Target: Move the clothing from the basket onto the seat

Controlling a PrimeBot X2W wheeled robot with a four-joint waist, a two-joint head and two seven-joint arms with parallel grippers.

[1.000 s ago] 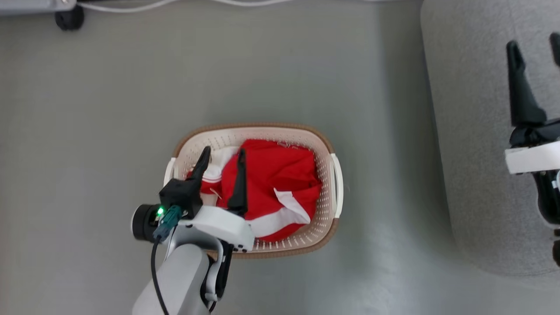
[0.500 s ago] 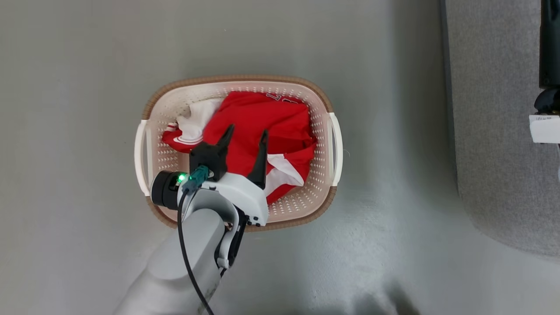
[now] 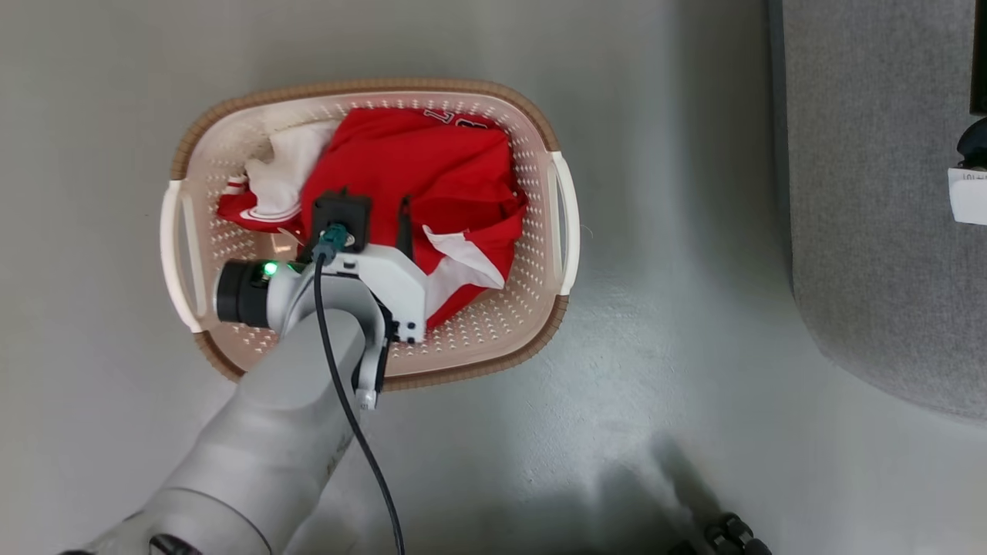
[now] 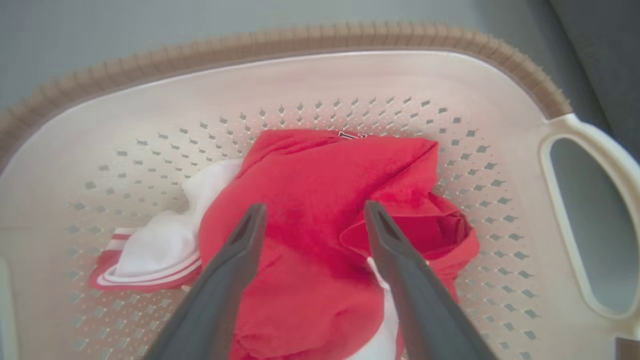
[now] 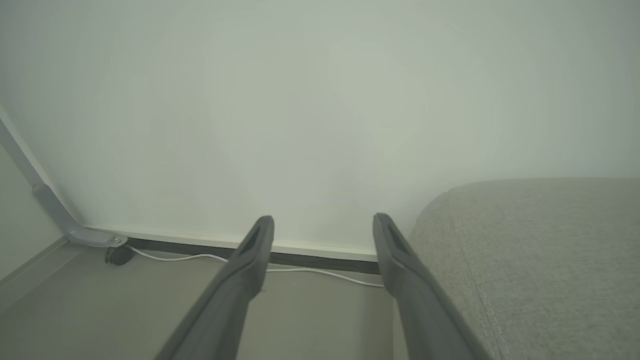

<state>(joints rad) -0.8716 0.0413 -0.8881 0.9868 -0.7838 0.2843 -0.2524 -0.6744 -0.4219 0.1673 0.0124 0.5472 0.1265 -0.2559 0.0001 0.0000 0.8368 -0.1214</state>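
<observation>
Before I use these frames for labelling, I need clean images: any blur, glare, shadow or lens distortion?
Head view: sharp, evenly lit, one dark shadow on the floor at the bottom edge. Left wrist view: the wide-angle lens bows the basket rim; clothing crisp. Right wrist view: flat, hazy light on the wall, low contrast.

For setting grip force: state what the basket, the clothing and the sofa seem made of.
Basket: probably moulded plastic; smooth cream walls with punched holes, the brown rim only imitating weave.
Clothing: soft, matte fabric; it creases and folds, red with white trim.
Sofa: grey woven upholstery; fine grainy texture shows.
</observation>
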